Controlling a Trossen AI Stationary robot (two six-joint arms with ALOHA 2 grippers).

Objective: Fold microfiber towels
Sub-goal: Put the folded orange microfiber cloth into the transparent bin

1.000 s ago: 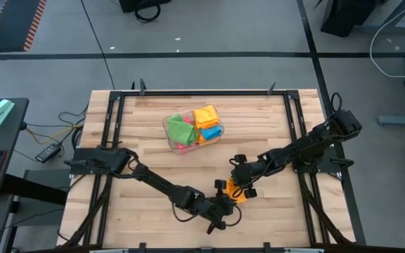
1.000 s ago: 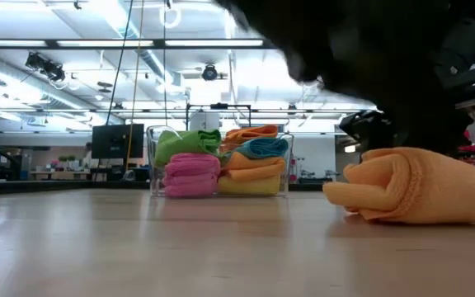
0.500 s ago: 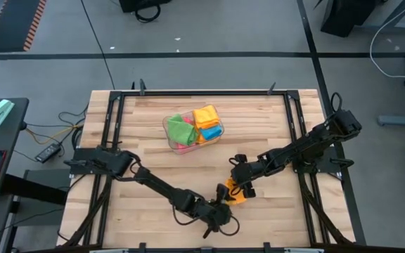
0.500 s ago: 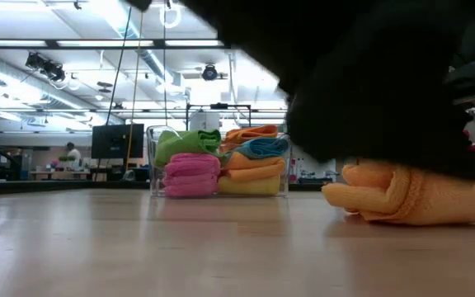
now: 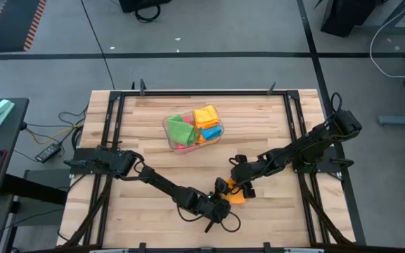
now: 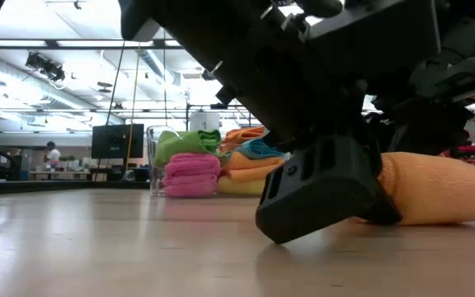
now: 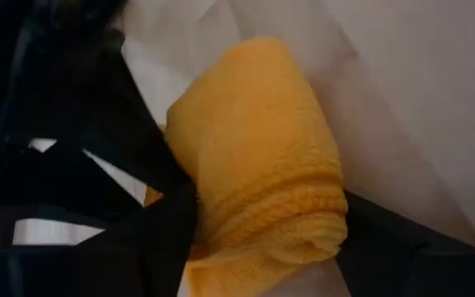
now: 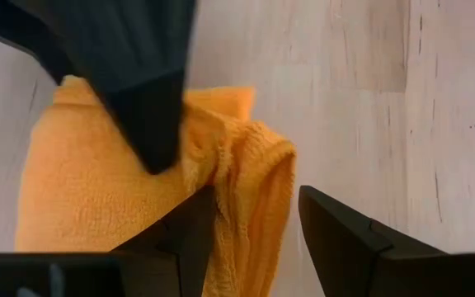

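Wooden table [image 5: 146, 133], black frame, grey floor around. Clear bin [image 5: 193, 127] of folded towels, upper centre. Orange towel [image 5: 235, 195], bunched, lower centre-right. Left gripper [image 5: 220, 204] fingers spread against it; right gripper [image 5: 236, 184] pinching its edge.

Plain orange towel [image 5: 235, 195], black end effectors, pale striped wooden table [image 5: 146, 140], clear bin [image 5: 193, 127].

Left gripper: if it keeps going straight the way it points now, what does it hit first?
The orange towel. It lies bunched directly ahead of the left gripper, filling the left wrist view between the open jaws. The right gripper sits at the towel's far side, so likely cloth first; depth is unclear.
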